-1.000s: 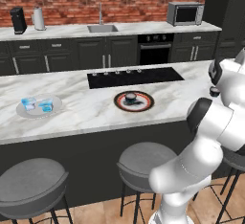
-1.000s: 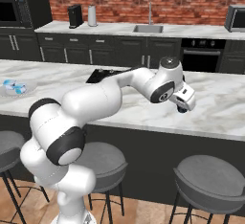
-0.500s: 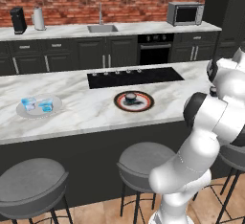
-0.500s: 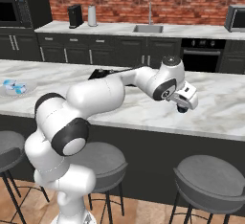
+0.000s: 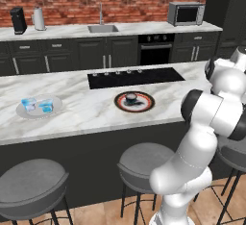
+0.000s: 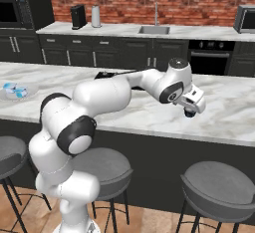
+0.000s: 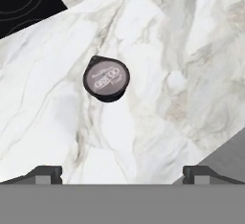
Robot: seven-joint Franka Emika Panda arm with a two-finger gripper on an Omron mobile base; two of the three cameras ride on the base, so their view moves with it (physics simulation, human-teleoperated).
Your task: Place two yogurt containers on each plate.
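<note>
Now my gripper [image 6: 190,111] is wide open, and the dark yogurt cup [image 7: 106,79] lies ahead, slightly left of centre

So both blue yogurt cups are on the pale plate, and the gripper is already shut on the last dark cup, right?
Not quite. The hand view shows the gripper open above the dark cup, which sits free on the marble counter. The two blue yogurt cups are indeed on the pale plate.
</note>
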